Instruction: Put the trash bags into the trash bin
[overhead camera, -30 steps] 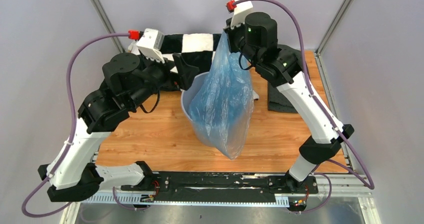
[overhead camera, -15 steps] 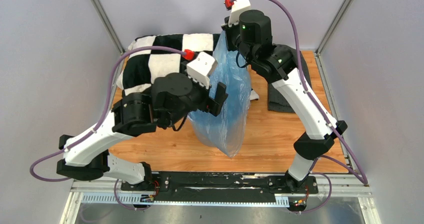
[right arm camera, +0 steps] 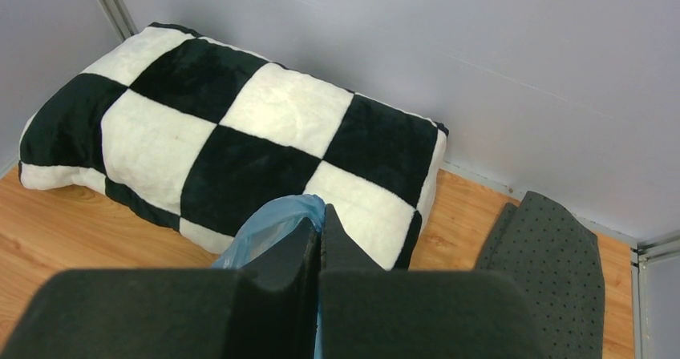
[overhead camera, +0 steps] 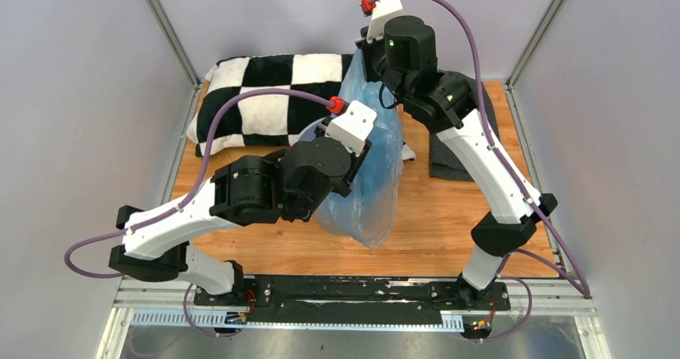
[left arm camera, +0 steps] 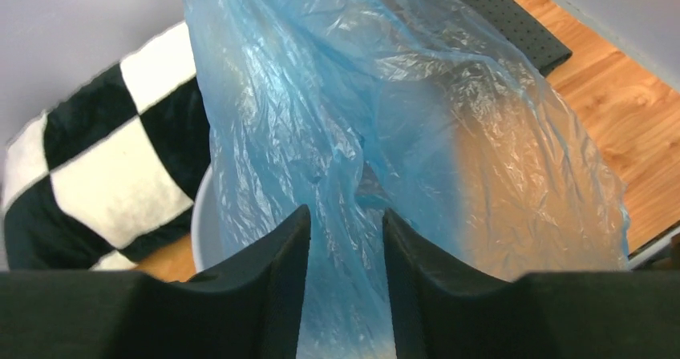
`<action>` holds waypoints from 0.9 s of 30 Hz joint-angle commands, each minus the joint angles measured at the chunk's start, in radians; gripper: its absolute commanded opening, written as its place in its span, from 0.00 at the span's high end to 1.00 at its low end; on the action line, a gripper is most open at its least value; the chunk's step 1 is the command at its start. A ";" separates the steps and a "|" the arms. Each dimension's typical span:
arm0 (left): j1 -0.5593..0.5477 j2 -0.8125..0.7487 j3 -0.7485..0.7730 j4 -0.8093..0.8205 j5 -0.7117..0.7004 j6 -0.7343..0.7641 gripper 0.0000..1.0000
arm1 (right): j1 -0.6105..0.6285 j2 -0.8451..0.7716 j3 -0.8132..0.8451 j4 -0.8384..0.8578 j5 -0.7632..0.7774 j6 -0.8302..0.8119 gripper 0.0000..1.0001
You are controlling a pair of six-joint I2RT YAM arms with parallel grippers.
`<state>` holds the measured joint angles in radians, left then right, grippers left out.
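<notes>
Presently right hand (right arm camera: 318, 219) clamps trash bag (overhead camera: 378, 175); left hand (left arm camera: 346, 224) open astride it. Risk: slack tail drapes outside trash bin (left arm camera: 203, 227).

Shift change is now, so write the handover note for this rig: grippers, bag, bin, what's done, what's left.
Right gripper: shut on the top of the bag, holding it up high.
Left gripper: open, fingers either side of a fold of the bag.
Bin: by the pillow, mostly hidden by the hanging bag.
Done: bag lifted.
Left: lower the bag into the bin and let go; the pictures don't show any of it inside yet.
</notes>
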<state>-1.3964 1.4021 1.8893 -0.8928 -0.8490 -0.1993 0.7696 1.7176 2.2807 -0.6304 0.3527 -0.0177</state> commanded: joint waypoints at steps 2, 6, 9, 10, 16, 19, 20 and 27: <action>-0.006 -0.003 -0.013 -0.013 -0.088 -0.002 0.73 | -0.003 -0.039 -0.011 -0.023 0.023 0.005 1.00; 0.034 -0.016 -0.030 -0.011 -0.091 -0.006 0.94 | -0.002 -0.057 -0.020 -0.033 0.016 0.009 1.00; 0.144 -0.046 -0.064 -0.005 -0.004 -0.024 1.00 | -0.002 -0.075 -0.032 -0.034 0.013 0.011 1.00; 0.179 -0.055 -0.071 -0.005 0.022 -0.025 1.00 | -0.001 -0.079 -0.032 -0.033 0.014 0.009 1.00; 0.218 -0.070 -0.003 0.002 0.246 -0.036 0.83 | -0.001 -0.062 -0.018 -0.034 0.034 -0.012 1.00; 0.190 -0.066 0.020 0.002 0.292 -0.050 0.66 | -0.001 -0.048 -0.004 -0.039 0.031 -0.013 1.00; 0.180 -0.062 0.026 0.000 0.301 -0.051 0.61 | -0.001 -0.045 0.000 -0.039 0.031 -0.013 1.00; 0.144 -0.023 0.012 -0.007 0.292 -0.055 0.48 | -0.001 -0.033 0.014 -0.044 0.029 -0.014 1.00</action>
<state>-1.2400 1.3529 1.9022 -0.8986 -0.5766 -0.2447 0.7696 1.6741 2.2658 -0.6582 0.3672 -0.0193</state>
